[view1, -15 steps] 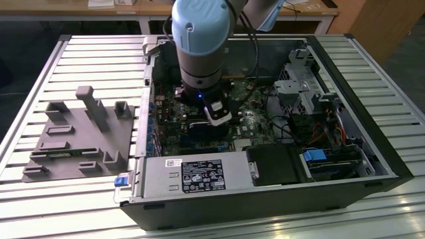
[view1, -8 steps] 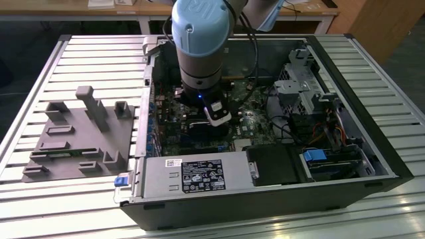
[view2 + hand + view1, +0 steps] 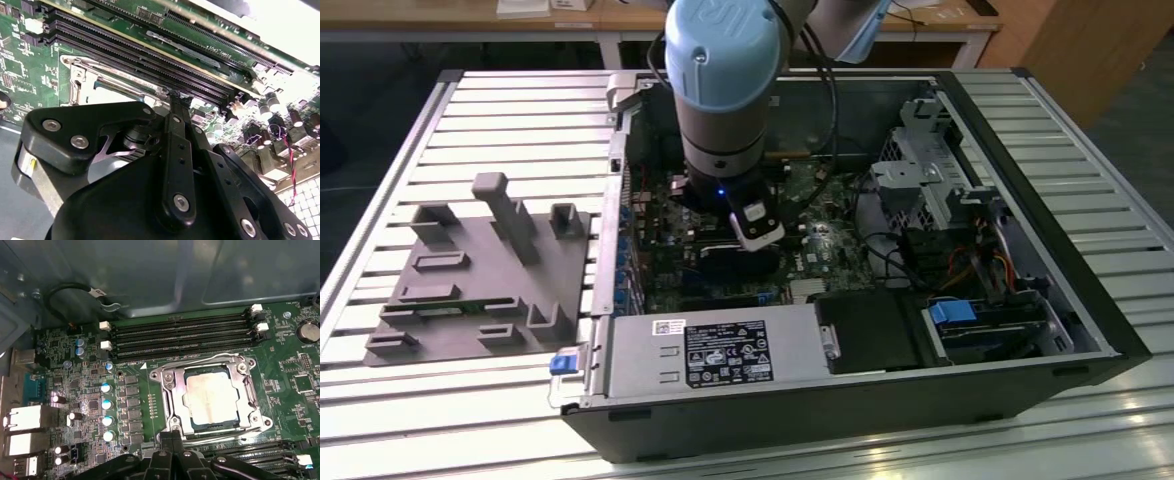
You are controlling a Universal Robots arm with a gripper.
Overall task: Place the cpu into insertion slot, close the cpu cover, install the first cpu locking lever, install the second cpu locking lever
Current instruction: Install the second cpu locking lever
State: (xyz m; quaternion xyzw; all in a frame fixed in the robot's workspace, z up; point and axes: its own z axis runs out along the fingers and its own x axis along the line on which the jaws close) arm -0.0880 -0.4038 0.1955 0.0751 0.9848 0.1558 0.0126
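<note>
In the first wrist view the cpu, a flat square with a silvery-tan top, lies in the insertion slot on the green board. The cpu cover, a thin silvery frame, lies flat around it, with the chip showing through its window. Thin metal locking levers run along two sides of the frame, one beside the memory slots and one on the gripper's side. My gripper is shut, its black tips together at the socket's edge with nothing seen between them. The second wrist view shows the gripper against the socket frame. In the exterior view the gripper is down inside the computer case.
Long black memory slots run just beyond the socket, and more lie on the gripper's side. Capacitors and rear ports stand to one side. A power supply, a drive bay and a grey fixture also show.
</note>
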